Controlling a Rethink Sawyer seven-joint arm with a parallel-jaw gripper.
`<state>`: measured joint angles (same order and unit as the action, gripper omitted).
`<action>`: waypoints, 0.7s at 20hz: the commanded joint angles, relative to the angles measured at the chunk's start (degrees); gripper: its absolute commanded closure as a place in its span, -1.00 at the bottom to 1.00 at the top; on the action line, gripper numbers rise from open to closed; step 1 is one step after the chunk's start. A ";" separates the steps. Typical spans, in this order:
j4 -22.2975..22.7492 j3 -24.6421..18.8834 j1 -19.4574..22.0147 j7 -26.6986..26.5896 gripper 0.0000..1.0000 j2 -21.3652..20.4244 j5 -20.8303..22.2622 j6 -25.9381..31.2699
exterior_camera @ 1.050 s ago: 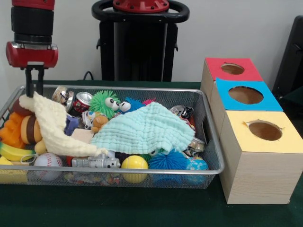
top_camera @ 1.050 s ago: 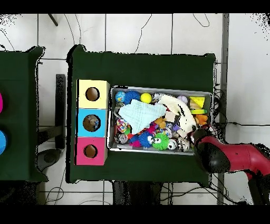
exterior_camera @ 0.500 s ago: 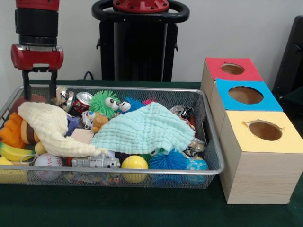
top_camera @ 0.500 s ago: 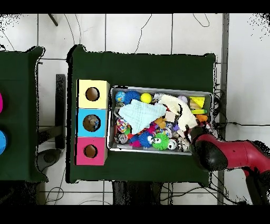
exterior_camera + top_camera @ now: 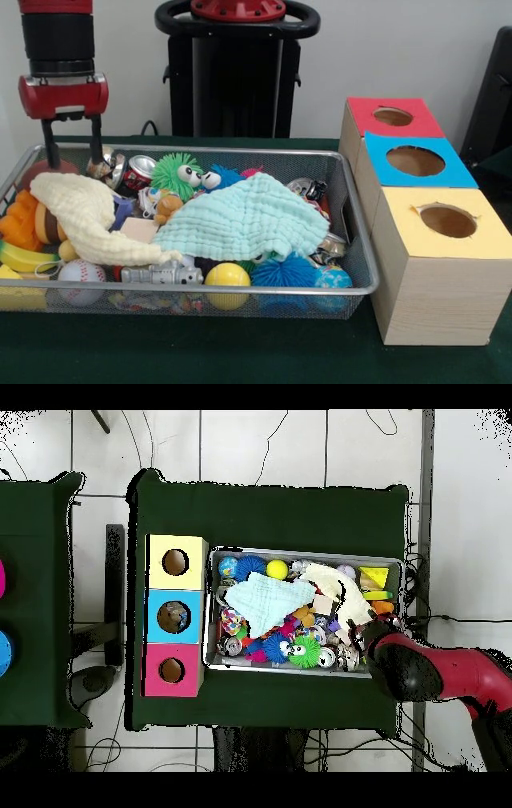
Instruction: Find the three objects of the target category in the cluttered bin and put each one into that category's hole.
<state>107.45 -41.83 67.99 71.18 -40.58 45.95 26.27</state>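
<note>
Hand [image 5: 74,154] hangs over the far corner of the wire bin [image 5: 352,240], its two black fingers [image 5: 51,148] spread wide with nothing between them. Just below the hand lies a cream cloth [image 5: 88,216], draped loose and not touching it. Right beside the fingertips sit crushed cans [image 5: 138,171], at the bin's back wall. Further along from the hand: a green fuzzy toy with googly eyes [image 5: 178,174], then a pale mint cloth [image 5: 244,218] covering the middle of the pile. Toward the near rim, a baseball [image 5: 80,276], a yellow ball [image 5: 227,277] and a blue spiky ball [image 5: 286,274] rest against the mesh. An orange toy [image 5: 18,220] and a banana [image 5: 24,258] sit at the bin end below the hand. Well apart from the hand, past the opposite end of the bin, three boxes stand in a row on the green desk [image 5: 200,352]: red-topped box [image 5: 388,120], blue-topped box [image 5: 416,164], yellow-topped box [image 5: 444,256], each with a round hole. From overhead the red arm [image 5: 440,674] covers that bin corner.
</note>
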 commanded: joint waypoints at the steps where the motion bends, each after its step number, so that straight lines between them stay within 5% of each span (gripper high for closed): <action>1: 1.67 -7.84 2.93 -13.63 -1.00 4.11 -5.30 9.90; 14: 3.80 -15.31 7.06 -13.31 -1.00 11.83 -6.59 7.92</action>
<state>108.03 -51.23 74.26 71.17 -34.52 39.92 30.59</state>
